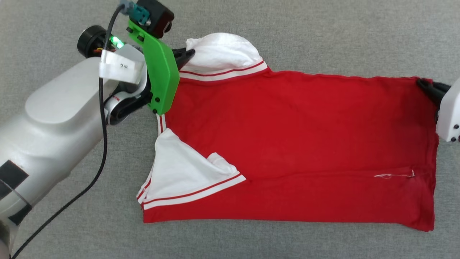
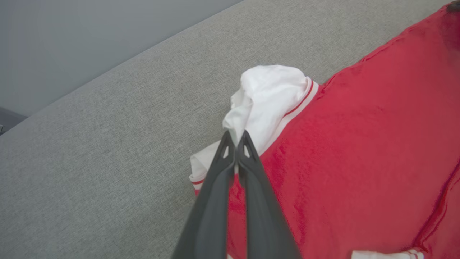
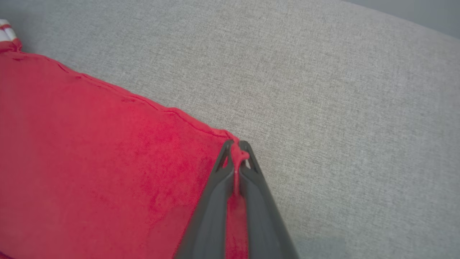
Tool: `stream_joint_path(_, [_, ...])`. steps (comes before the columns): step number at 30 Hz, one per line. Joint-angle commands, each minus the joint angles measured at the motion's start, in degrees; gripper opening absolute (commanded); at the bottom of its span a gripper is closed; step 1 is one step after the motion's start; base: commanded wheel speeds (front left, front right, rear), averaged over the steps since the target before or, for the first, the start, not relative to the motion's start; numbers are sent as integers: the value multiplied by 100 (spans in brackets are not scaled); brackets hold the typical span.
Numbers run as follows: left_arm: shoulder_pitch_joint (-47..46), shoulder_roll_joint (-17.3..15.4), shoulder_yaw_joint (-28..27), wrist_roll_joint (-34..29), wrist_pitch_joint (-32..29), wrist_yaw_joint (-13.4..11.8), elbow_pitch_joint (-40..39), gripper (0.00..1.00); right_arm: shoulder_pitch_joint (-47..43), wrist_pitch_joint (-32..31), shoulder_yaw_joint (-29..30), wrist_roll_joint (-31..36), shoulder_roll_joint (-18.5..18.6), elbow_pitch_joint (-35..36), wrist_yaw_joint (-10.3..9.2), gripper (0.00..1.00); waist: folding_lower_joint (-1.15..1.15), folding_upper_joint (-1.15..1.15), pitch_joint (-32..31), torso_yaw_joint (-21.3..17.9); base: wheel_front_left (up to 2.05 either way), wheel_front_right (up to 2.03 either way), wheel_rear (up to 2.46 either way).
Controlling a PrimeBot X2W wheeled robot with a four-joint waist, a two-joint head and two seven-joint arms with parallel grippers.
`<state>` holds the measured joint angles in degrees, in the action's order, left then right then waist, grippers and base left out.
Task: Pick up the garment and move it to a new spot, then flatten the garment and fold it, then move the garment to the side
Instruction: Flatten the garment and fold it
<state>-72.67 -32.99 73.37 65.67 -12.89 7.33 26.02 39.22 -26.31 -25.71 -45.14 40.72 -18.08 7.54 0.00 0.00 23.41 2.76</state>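
Note:
The garment [image 1: 294,144] is a red T-shirt with white sleeves and striped trim, spread sideways on the grey surface with its hem to the right; no numerals show. My left gripper [image 1: 189,54] is shut on the far white sleeve [image 2: 266,93] at the shirt's upper left, its fingers [image 2: 248,169] pinching white cloth. My right gripper [image 1: 421,83] is shut on the far hem corner [image 3: 235,153] at the upper right, with red cloth squeezed between its fingers [image 3: 222,187]. The near sleeve [image 1: 179,172] lies folded inward over the red body.
Grey fabric surface [image 1: 251,21] stretches all round the shirt. Its far edge [image 2: 118,66] runs diagonally in the left wrist view, with a dark grey drop beyond. A black cable [image 1: 102,118] hangs along my left forearm. A loose white thread [image 1: 391,175] lies near the hem.

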Motion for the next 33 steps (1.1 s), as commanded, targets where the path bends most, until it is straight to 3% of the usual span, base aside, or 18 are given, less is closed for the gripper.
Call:
stream_joint_path(1, [227, -76, -11, 20, 102, 15, 3, 0, -219, 157, -25, -8, 7, 37, -5, 0, 0, 0, -433, -48, 0, 0, 0])
stream_joint_path(9, [1197, -417, -9, 47, 574, -187, -410, 0, -1171, 791, 106, -27, 52, 253, -5, 0, 0, 0, -1016, 13, 0, 0, 0])
stream_joint_path(22, [3026, -970, -4, 102, 883, -875, -1564, 0, -3032, 1168, 721, 128, -118, 815, -5, 0, 0, 0, -1473, 142, 0, 0, 0])
stream_joint_path(33, [3788, -924, -6, 298, 1083, -1101, -1514, 0, -3837, 846, 1214, 136, -596, 975, -5, 0, 0, 0, -1371, 169, 0, 0, 0])
